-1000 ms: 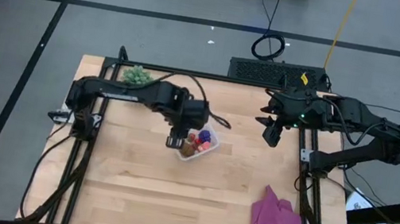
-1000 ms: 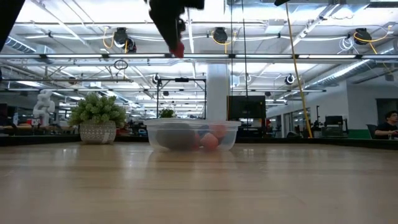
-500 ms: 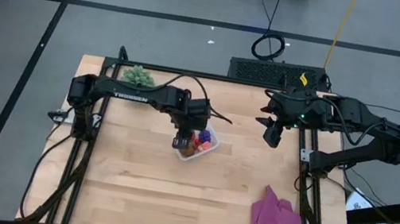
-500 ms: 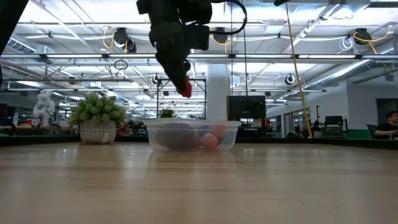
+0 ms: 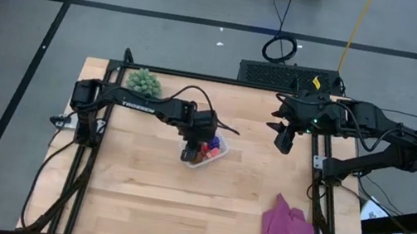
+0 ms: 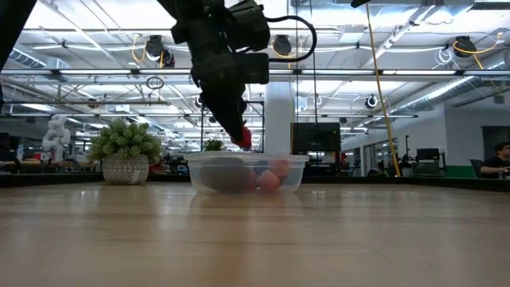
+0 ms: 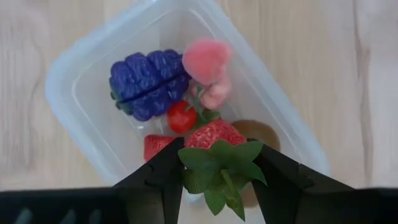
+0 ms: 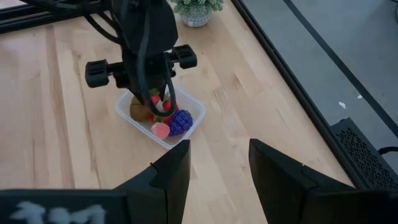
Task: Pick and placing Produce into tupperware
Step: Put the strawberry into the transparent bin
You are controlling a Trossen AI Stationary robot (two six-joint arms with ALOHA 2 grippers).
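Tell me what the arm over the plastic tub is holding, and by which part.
The left gripper holds a toy strawberry by its green leafy top, above the tub. The right gripper holds nothing.

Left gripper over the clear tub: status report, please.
Left gripper shut on red toy strawberry, above clear plastic tub. Purple cluster and pink fruit inside. Right gripper parked, empty. Nothing obstructing.

plant: green spiky ball-shaped plant (image 5: 144, 81) in a pale pot, near the worktop's far left corner
cloth: crumpled purple cloth (image 5: 288, 232), near the worktop's near right corner
worktop: light wooden worktop (image 5: 137, 198)
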